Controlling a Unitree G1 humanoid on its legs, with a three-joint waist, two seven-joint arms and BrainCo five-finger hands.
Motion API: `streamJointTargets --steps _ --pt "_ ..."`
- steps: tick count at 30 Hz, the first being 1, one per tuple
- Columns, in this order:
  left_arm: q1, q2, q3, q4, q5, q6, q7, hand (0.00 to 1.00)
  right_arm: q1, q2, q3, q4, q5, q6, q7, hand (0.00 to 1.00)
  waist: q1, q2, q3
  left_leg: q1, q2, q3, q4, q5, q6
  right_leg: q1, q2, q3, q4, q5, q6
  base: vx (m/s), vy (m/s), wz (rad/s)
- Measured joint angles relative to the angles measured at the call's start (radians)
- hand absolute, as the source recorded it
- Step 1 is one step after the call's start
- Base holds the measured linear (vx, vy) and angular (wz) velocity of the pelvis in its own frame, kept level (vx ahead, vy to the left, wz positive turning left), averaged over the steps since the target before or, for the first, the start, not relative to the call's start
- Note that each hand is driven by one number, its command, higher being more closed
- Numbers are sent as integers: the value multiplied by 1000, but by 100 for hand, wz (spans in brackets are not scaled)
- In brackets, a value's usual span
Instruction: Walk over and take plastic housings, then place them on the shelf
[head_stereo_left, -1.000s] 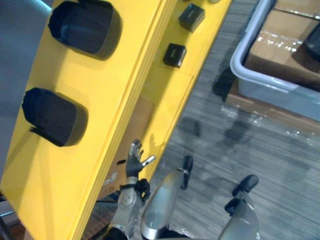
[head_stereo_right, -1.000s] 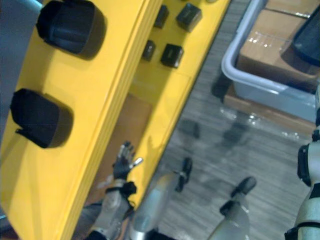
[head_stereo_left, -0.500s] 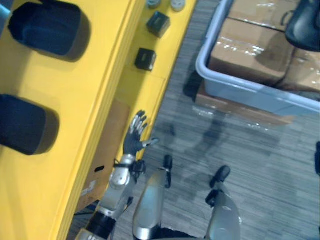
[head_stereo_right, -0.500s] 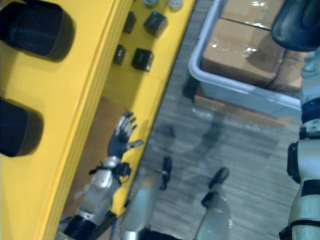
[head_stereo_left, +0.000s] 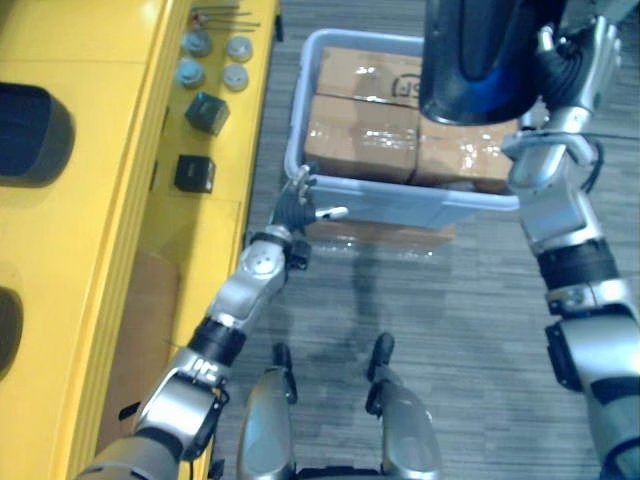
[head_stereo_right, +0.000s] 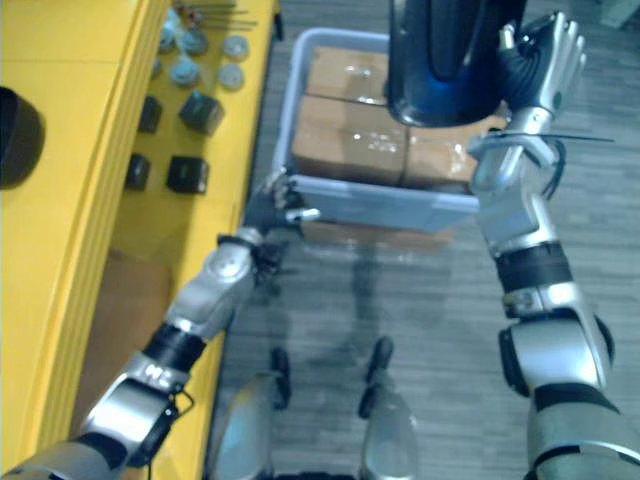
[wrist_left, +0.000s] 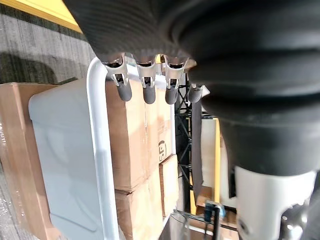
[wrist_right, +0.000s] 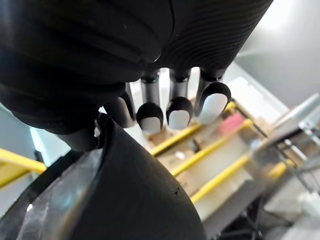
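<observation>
A large dark plastic housing (head_stereo_left: 470, 60) with a blue sheen hangs over the grey tote (head_stereo_left: 400, 207). My right hand (head_stereo_left: 578, 62) is shut on its side at the upper right. The right wrist view has the fingers (wrist_right: 177, 107) curled over the housing's black wall (wrist_right: 125, 200). My left hand (head_stereo_left: 296, 205) is open and holds nothing, stretched out just short of the tote's near left corner; its fingers (wrist_left: 145, 87) point at the tote's rim (wrist_left: 97, 150). Two more dark housings (head_stereo_left: 25, 135) (head_stereo_left: 5, 330) lie on the top of the yellow shelf (head_stereo_left: 100, 250) at the far left.
The tote holds taped cardboard boxes (head_stereo_left: 360, 130) and sits on another flat box on the grey carpet. Small black blocks (head_stereo_left: 193, 172) and round grey caps (head_stereo_left: 210, 58) lie on the shelf's lower level. Open carpet lies between shelf and tote.
The camera has swung from the shelf toward the tote. My right hand with the housing has come into view, and my left hand has moved from beside the shelf out toward the tote.
</observation>
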Motion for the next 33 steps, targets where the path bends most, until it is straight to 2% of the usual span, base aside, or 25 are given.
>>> streamJointTargets --steps 2,8,11,13,19,27,31,33 --pt "-39 -10 0 68 -7 14 40 0 11 16 0 0 -20 -21 0 100 -8 -9 -4 1 6 7 0 2 -3 0 7 10 -10 8 2 -84 1 -19" --pt "-102 -39 15 138 -152 12 129 0 15 34 1 0 -63 -56 2 100 -12 -13 -2 14 12 23 -5 3 -5 -1 13 28 -13 23 8 -26 10 -8" --pt "-116 -41 43 156 -251 0 141 0 15 51 4 1 -82 -65 2 100 -14 -16 -1 12 10 25 -6 3 -5 -6 12 31 -13 25 8 2 43 -2" --pt "-120 -38 66 165 -351 -27 141 0 15 62 19 7 -94 -65 5 100 -13 -18 -2 9 9 27 -7 3 -5 -12 12 36 -13 26 8 5 41 -3" --pt "-134 -40 82 166 -504 -63 131 0 14 72 49 16 -128 -65 25 100 -11 -18 -2 9 4 26 -10 3 -5 -12 9 36 -11 26 8 -7 41 1" --pt "-136 -39 81 141 -552 -90 79 0 10 76 86 64 -129 -74 44 100 -5 -18 -2 10 4 24 -10 4 -4 -11 8 36 -6 25 7 -30 33 0" --pt "-136 -39 72 107 -539 -90 65 0 10 83 121 92 -151 -96 48 100 -4 -18 -2 14 4 23 -13 4 -5 -7 8 35 -6 25 7 -7 11 0" --pt "-136 -41 67 102 -497 -90 63 0 10 92 132 93 -165 -97 53 100 -5 -18 -2 14 3 22 -16 7 -5 -7 7 33 -6 25 7 -1 3 2"
